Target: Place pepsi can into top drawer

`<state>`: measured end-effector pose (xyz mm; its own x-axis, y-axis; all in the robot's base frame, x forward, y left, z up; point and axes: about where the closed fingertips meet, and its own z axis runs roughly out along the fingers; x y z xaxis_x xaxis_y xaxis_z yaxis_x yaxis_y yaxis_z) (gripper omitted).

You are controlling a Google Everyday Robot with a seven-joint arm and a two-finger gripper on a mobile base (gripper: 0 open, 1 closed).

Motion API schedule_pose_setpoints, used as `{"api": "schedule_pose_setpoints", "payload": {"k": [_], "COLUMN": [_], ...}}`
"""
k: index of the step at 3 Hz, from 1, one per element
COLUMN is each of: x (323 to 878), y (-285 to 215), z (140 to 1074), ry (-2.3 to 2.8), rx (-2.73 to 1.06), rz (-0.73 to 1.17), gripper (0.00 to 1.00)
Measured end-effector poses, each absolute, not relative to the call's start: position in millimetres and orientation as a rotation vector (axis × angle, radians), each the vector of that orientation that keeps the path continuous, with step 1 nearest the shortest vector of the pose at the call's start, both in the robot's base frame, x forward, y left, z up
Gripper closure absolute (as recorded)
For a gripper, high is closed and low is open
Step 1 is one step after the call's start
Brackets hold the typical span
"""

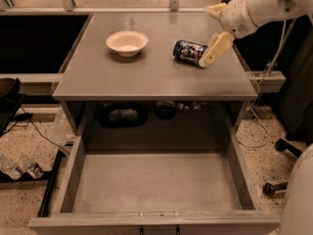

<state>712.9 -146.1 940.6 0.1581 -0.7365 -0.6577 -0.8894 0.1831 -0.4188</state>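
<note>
The pepsi can (pixel 187 51) lies on its side on the flat grey cabinet top (pixel 146 75), right of centre. My gripper (pixel 213 29) is at the can's right end, coming in from the upper right. It is open: one cream finger (pixel 215 49) hangs by the can's right end, not touching it, and the other is up behind it. The top drawer (pixel 156 182) is pulled fully out below the cabinet top, and its grey floor is bare.
A cream-white bowl (pixel 127 42) stands on the cabinet top left of the can. Dark containers (pixel 122 115) sit on the shelf behind the drawer. Plastic bottles (pixel 19 168) lie on the floor at left; a chair base (pixel 274 187) is at right.
</note>
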Motion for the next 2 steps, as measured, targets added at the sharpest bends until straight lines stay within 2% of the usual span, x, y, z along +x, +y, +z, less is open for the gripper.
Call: {"api": "schedule_pose_setpoints", "payload": {"k": [2], "x": [759], "y": [-155], "z": [920], "ry": [1.872], "rx": [-1.479], "rz": [0.070], "gripper": [0.00]}}
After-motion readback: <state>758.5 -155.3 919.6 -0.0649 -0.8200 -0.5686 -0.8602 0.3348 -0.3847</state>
